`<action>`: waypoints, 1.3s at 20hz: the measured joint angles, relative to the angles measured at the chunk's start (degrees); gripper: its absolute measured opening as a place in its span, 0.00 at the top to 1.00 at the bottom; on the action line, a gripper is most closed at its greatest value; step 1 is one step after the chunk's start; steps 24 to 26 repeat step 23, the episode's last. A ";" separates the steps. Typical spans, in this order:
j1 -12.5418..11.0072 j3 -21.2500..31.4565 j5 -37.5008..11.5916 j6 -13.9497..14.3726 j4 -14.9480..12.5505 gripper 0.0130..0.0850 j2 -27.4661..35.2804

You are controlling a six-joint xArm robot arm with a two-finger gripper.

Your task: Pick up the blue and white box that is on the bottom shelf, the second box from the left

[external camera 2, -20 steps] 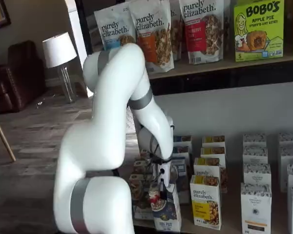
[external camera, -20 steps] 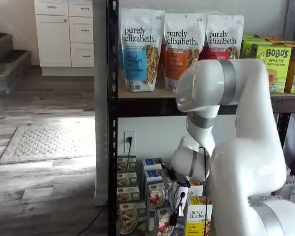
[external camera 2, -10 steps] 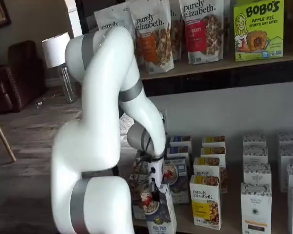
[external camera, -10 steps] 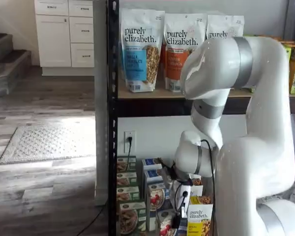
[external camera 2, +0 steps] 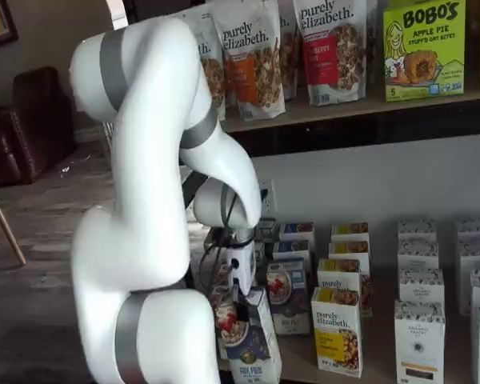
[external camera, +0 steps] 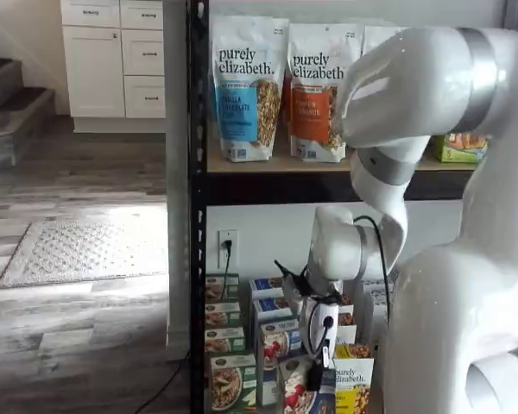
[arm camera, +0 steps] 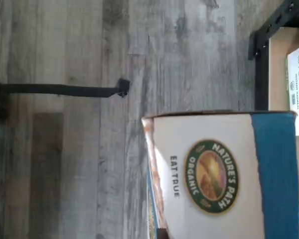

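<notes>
At the front edge of the bottom shelf [external camera 2: 368, 370], the white arm [external camera 2: 156, 200] reaches down. Its gripper [external camera 2: 242, 298] has the fingers closed on the blue and white box [external camera 2: 248, 340], held tilted and drawn forward of its row. Grasp done; the box is already lifted off the shelf.

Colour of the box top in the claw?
White, with a blue band; clearest in the wrist view on the blue and white box.
</notes>
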 joint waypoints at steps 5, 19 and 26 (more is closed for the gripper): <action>0.68 2.10 5.69 6.15 -5.80 0.56 -7.55; -1.10 1.64 26.26 2.84 -1.34 0.56 -26.48; -1.80 0.22 32.03 2.80 -1.11 0.56 -31.11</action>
